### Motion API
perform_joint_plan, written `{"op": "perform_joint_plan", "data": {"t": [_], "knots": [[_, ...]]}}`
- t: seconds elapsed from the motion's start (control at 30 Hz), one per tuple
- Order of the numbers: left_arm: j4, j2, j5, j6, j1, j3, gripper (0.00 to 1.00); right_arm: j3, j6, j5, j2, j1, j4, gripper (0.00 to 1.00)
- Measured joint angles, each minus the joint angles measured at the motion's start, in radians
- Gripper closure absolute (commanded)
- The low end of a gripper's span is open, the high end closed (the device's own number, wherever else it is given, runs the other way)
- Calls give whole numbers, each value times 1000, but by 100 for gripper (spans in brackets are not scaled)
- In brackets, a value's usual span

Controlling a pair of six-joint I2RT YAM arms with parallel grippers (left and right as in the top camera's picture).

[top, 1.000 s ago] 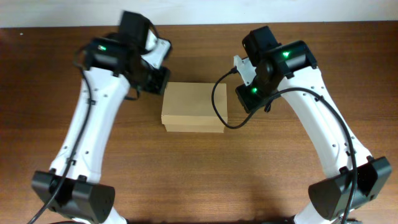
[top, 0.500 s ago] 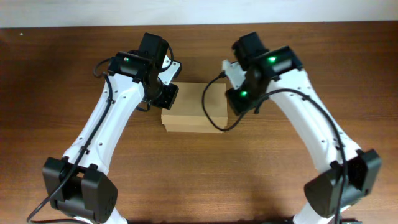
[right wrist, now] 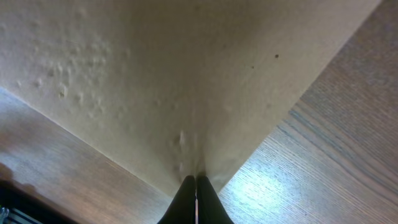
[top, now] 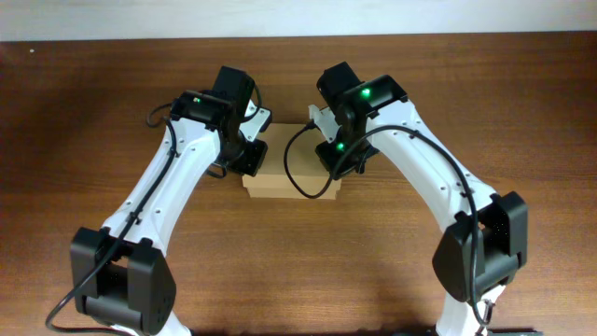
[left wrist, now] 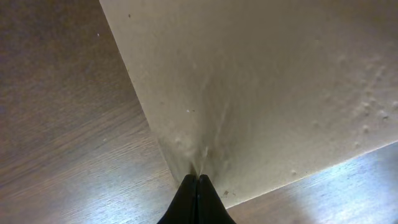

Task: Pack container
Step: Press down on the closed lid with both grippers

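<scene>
Container (top: 284,185) top touched by left claw (left wrist: 198,179) and right claw (right wrist: 196,179), each pinched fully together, holding nothing.

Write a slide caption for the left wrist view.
Shut left gripper touches the tan container near its edge on the wooden table.

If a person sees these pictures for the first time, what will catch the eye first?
The tan cardboard container lies closed in the middle of the wooden table. The left end effector and the right end effector are both shut. Their black tips seem to press down on the container's top, each near an edge.
</scene>
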Motion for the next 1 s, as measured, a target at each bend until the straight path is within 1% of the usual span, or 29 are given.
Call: {"op": "perform_joint_plan", "data": {"t": [0.23, 0.33, 0.63, 0.7, 0.8, 0.9, 1.0], "knots": [[48, 0, 0, -4, 0, -78, 98, 0, 1, -1, 74, 0, 4, 96], [72, 0, 0, -8, 0, -108, 98, 1, 1, -7, 79, 0, 6, 96], [109, -10, -4, -39, 0, -119, 98, 9, 1, -11, 80, 0, 21, 96], [105, -5, -18, -54, 0, -95, 98, 24, 0, -10, 83, 0, 21, 96], [75, 8, -65, -72, 0, -4, 98, 75, 1, 3, 86, 0, 9, 96], [35, 10, -135, -83, 2, 137, 98, 200, 1, 77, 86, 0, -22, 96], [6, 10, -204, -87, 14, 279, 98, 346, 8, 193, 86, -1, -54, 96]]}}
